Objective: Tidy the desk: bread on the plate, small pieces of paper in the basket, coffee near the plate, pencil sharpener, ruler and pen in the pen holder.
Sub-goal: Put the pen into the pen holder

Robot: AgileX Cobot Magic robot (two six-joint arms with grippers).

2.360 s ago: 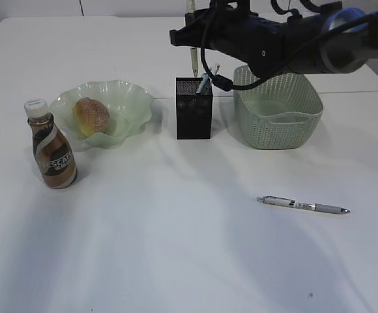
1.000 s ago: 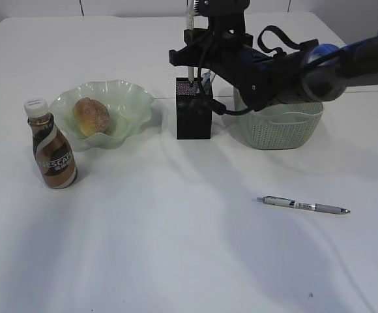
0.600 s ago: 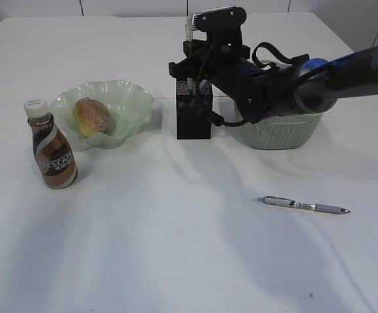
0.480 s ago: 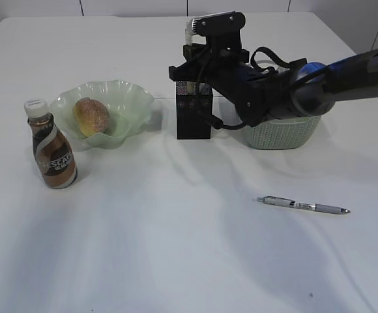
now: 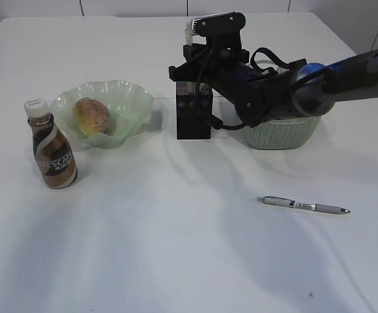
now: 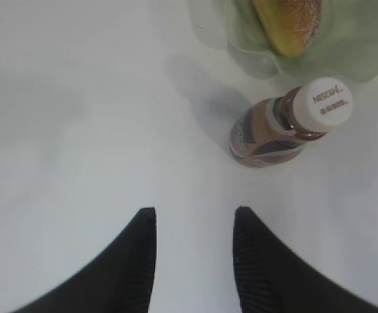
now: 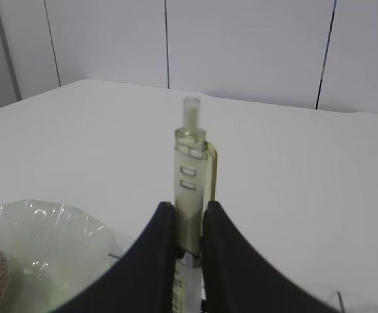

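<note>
A pale pen (image 7: 189, 189) is clamped upright between the right fingers (image 7: 159, 261) over the pen holder (image 5: 193, 117); the left fingers (image 6: 140, 261) are held apart.

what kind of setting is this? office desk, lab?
Probably a lab tabletop staged as a desk: a bare white desk against plain white wall panels, with a pen holder, a loose pen, and a snack set of bread on a plate beside coffee.

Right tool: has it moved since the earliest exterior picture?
Yes. The right tool, gripping a pale yellow-green pen, has come down toward the black square metal-mesh pen holder, which has stayed put.
</note>
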